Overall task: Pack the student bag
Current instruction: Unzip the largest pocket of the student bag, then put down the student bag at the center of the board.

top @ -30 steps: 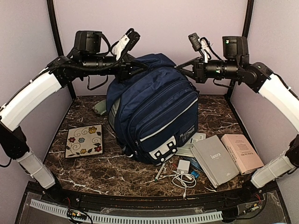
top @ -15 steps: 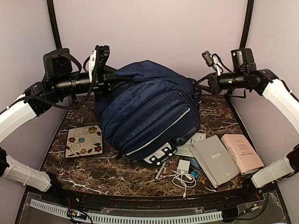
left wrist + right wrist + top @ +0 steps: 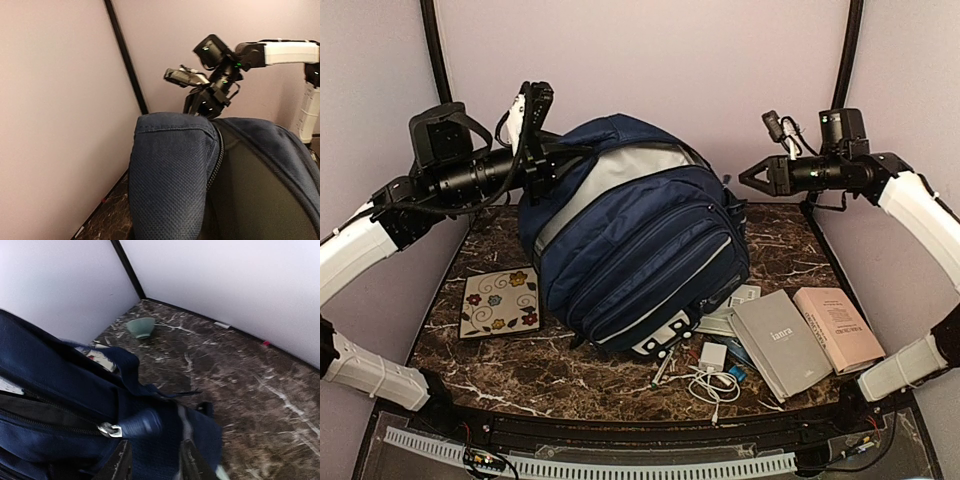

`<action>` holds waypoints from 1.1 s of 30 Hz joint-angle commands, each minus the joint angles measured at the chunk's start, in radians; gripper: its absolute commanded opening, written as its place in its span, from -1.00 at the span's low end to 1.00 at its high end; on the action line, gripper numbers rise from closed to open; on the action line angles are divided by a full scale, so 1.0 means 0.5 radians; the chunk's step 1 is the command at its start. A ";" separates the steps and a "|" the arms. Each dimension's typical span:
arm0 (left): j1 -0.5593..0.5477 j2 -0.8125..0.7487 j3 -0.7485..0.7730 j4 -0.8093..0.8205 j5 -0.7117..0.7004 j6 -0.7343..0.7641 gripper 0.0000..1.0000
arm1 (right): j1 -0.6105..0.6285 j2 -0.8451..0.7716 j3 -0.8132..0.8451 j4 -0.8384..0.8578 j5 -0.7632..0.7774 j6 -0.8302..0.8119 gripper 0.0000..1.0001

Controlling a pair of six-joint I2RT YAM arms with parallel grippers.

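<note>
The student bag [image 3: 640,250], a large navy backpack with white trims, lies tilted on the marble table. Its main compartment gapes at the top and shows grey lining [image 3: 620,170]. My left gripper [image 3: 558,163] is shut on the bag's upper left rim and holds it up. In the left wrist view the navy fabric [image 3: 170,175] hides my fingers. My right gripper [image 3: 746,178] is open and empty, just right of the bag's top. In the right wrist view it [image 3: 152,465] hovers over the bag [image 3: 60,385] near a zipper pull [image 3: 111,430].
A floral tile [image 3: 500,302] lies left of the bag. A grey book [image 3: 780,343], a pink book [image 3: 838,327], a white charger with cables [image 3: 713,370] and a pen [image 3: 662,370] lie front right. A green bowl [image 3: 141,326] sits near the back corner.
The bag dropped from being held high by both grippers. My right gripper let go and drew back to the right. The top has spread open, showing grey lining.
</note>
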 commanded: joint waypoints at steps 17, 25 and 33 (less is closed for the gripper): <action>0.428 0.220 -0.169 0.376 -1.184 -0.802 -1.00 | 0.182 -0.434 -0.807 0.563 0.826 0.837 0.80; 0.621 0.214 -0.592 0.341 -1.032 -1.075 -1.00 | 0.323 -0.233 -1.238 0.987 0.581 1.055 0.78; 0.624 0.002 -0.946 0.353 -1.140 -1.093 -1.00 | 0.550 0.218 -1.305 1.568 0.438 1.201 0.78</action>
